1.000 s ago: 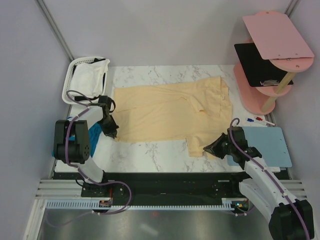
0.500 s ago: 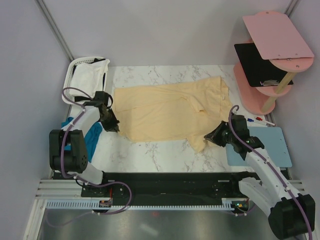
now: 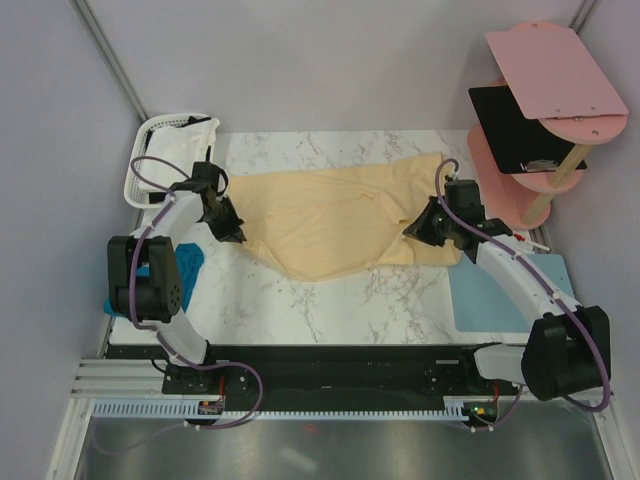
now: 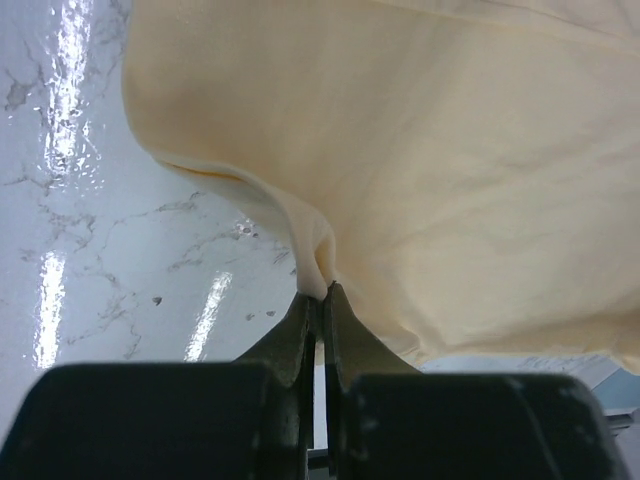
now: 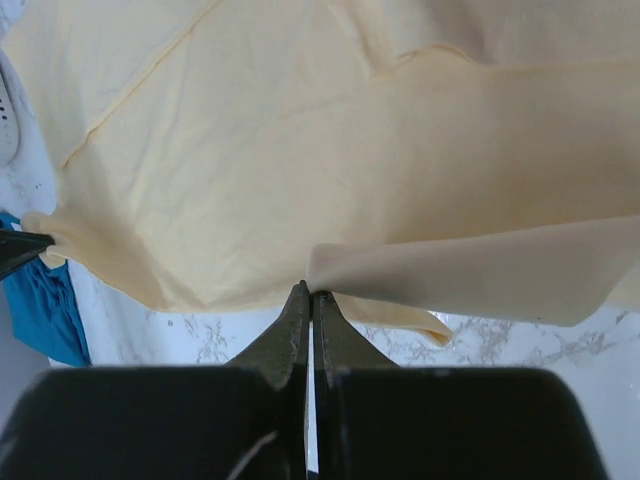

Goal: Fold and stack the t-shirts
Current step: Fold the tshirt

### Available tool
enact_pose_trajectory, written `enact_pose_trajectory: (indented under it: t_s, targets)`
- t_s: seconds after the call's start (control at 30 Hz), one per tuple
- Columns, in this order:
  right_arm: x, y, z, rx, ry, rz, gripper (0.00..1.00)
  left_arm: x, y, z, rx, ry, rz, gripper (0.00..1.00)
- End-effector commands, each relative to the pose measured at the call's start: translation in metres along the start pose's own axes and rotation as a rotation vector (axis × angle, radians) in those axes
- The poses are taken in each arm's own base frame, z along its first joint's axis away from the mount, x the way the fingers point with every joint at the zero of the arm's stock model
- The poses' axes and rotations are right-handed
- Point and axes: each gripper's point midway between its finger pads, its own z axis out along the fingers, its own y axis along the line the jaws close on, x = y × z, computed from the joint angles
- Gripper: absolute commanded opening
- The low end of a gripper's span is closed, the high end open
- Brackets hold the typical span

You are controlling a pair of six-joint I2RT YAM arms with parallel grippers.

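Note:
The pale yellow-cream t-shirt (image 3: 340,215) lies spread on the marble table with its near edge lifted and carried toward the back. My left gripper (image 3: 232,232) is shut on the shirt's near left corner (image 4: 322,270). My right gripper (image 3: 415,228) is shut on the shirt's near right edge (image 5: 330,268), which is folded over the shirt's body. The teal blue t-shirt (image 3: 185,268) lies bunched at the table's left edge and shows in the right wrist view (image 5: 45,310). The white t-shirt (image 3: 180,150) sits in the basket.
A white slotted basket (image 3: 135,170) stands at the back left. A light-blue mat (image 3: 500,300) lies at the right front. A pink tiered stand (image 3: 540,110) with a black board stands at the back right, with pens (image 3: 515,240) beside it.
Both grippers have moved toward the back of the table, drawing the shirt's near edge up and over its body. The right arm has swung back.

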Motion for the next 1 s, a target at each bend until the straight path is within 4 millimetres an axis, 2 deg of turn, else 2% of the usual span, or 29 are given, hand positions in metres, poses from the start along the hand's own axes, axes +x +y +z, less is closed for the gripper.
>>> enact_pose_trajectory:
  t_s: [0.0, 0.2, 0.27, 0.6, 0.77, 0.8, 0.97]
  targets:
    - [-0.054, 0.021, 0.005, -0.030, -0.127, -0.063, 0.00, -0.014, -0.010, -0.002, 0.051, -0.002, 0.010, 0.02]
    - [-0.085, 0.022, 0.019, -0.028, -0.155, -0.048, 0.00, -0.018, -0.009, 0.005, 0.058, 0.017, -0.003, 0.02]
    - [-0.091, 0.022, 0.022, -0.029, -0.163, -0.046, 0.00, -0.027, 0.000, 0.005, 0.051, 0.006, -0.031, 0.02]
    - [-0.126, 0.012, 0.057, -0.030, -0.169, -0.002, 0.00, -0.060, -0.010, 0.004, 0.085, -0.028, -0.043, 0.02]
    - [-0.145, 0.019, 0.070, -0.059, -0.182, 0.005, 0.00, -0.069, -0.011, 0.016, 0.079, -0.005, -0.043, 0.02]
    - [-0.145, 0.016, 0.076, -0.053, -0.170, 0.014, 0.00, -0.072, -0.012, 0.016, 0.078, -0.006, -0.042, 0.02]
    - [-0.159, 0.021, 0.087, -0.075, -0.175, 0.022, 0.00, -0.073, -0.006, 0.036, 0.049, 0.036, -0.054, 0.02]
